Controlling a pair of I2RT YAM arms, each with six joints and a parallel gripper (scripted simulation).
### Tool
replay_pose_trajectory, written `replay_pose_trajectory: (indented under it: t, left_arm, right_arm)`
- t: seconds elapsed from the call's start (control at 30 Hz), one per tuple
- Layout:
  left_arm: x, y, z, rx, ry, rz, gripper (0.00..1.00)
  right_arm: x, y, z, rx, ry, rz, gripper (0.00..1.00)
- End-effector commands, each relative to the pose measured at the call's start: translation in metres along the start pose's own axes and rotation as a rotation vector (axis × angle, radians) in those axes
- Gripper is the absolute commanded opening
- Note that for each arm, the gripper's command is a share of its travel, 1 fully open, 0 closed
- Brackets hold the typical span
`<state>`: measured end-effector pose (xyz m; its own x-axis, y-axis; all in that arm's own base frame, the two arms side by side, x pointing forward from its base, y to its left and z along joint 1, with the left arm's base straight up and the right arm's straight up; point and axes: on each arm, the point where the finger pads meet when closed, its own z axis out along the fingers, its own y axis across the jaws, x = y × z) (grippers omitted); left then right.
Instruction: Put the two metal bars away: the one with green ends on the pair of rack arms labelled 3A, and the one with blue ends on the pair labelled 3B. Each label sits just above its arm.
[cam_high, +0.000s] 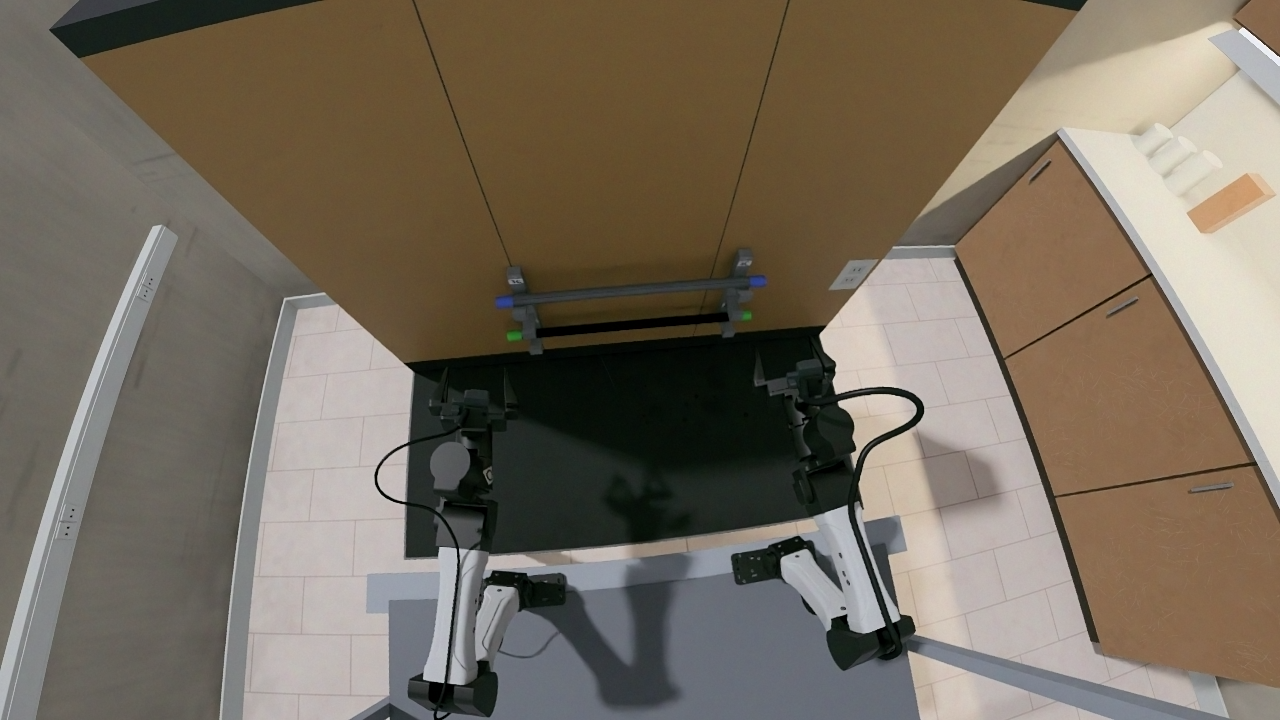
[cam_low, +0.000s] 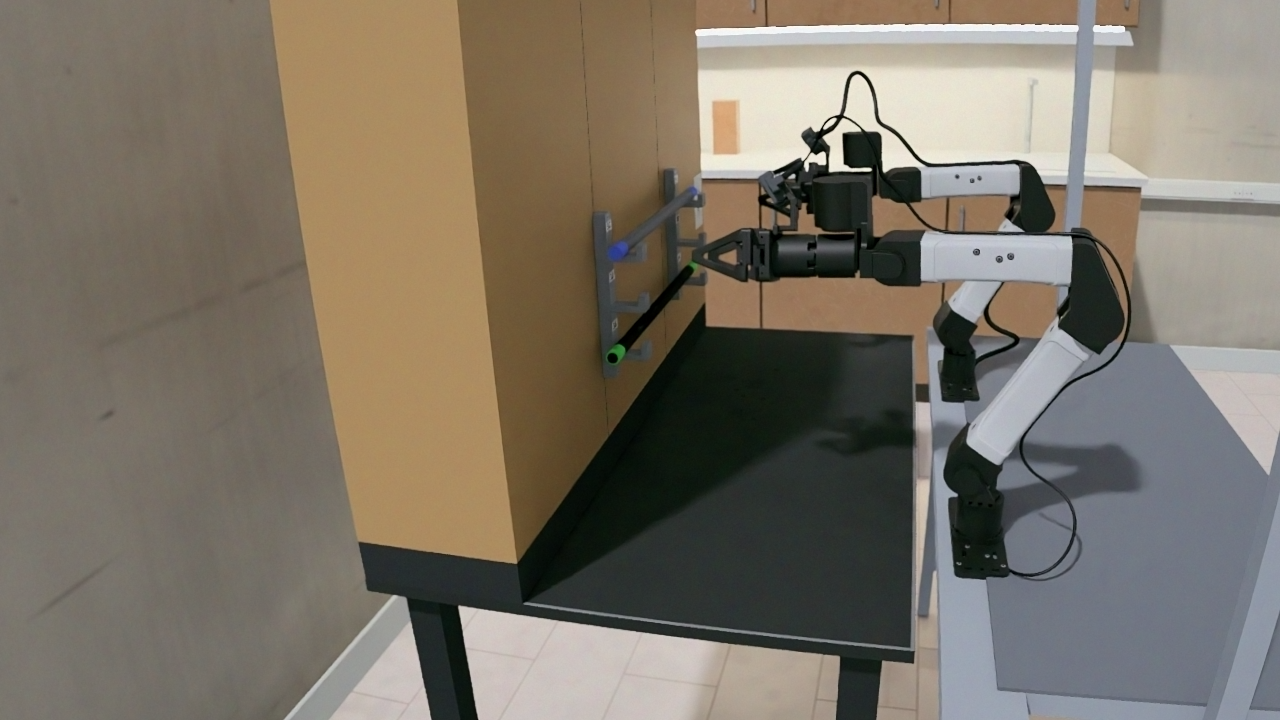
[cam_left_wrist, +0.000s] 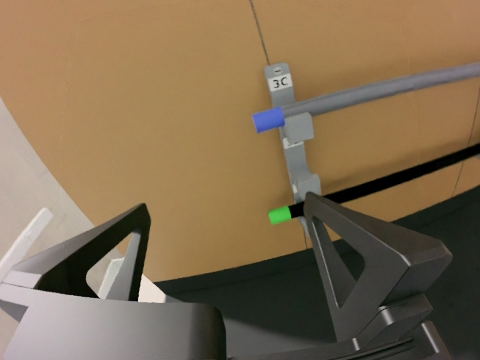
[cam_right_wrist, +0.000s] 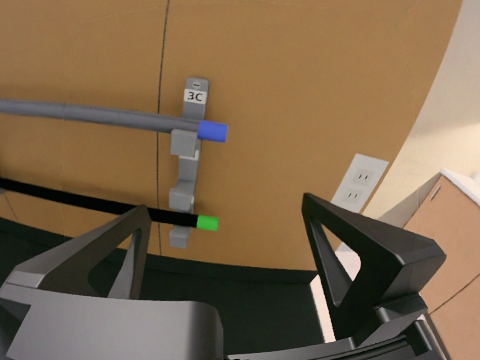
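From the top, the blue-ended bar (cam_high: 626, 291) (cam_low: 657, 222) (cam_left_wrist: 370, 95) (cam_right_wrist: 110, 117) spans the rack, with the green-ended bar (cam_high: 626, 324) (cam_low: 657, 308) (cam_left_wrist: 380, 185) (cam_right_wrist: 90, 200) below it. The left arm (cam_high: 460, 591) (cam_low: 998, 257) (cam_left_wrist: 125, 325) and right arm (cam_high: 841, 555) (cam_low: 971, 181) (cam_right_wrist: 125, 325) reach over the bench (cam_high: 626, 429) (cam_low: 760, 501), both jaws released and holding nothing

The exterior view shows green on the lowest pair, apparently 3A and already right; blue sits on the highest, so the step in hand looks like fetching it down to 3B

In the left wrist view, blue rests on the hook under 3C, above the middle hook (cam_left_wrist: 307, 183). Bring the jaws up level with it and grip close to the upright, clear of the hook

The right wrist view shows the same fault above its middle hook (cam_right_wrist: 181, 196). Close both jaws together, lift over the hook lips, draw out, then lower level; tilting could knock green loose
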<state>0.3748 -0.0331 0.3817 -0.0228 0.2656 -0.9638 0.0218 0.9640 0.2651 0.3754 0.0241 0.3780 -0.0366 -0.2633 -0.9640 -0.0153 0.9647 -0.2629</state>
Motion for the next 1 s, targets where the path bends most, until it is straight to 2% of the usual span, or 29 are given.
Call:
replay_pose_trajectory:
  t: [0.0, 0.97]
  left_arm:
    - [0.001, -0.003, -0.005, -0.021, -0.01, 0.072, 1.0]
    - [0.005, -0.038, -0.014, -0.024, -0.014, 0.409, 1.0]
  right_arm:
    - [-0.003, 0.002, -0.004, 0.019, -0.02, -0.071, 1.0]
    - [0.004, 0.031, -0.012, 0.027, -0.017, -0.409, 1.0]
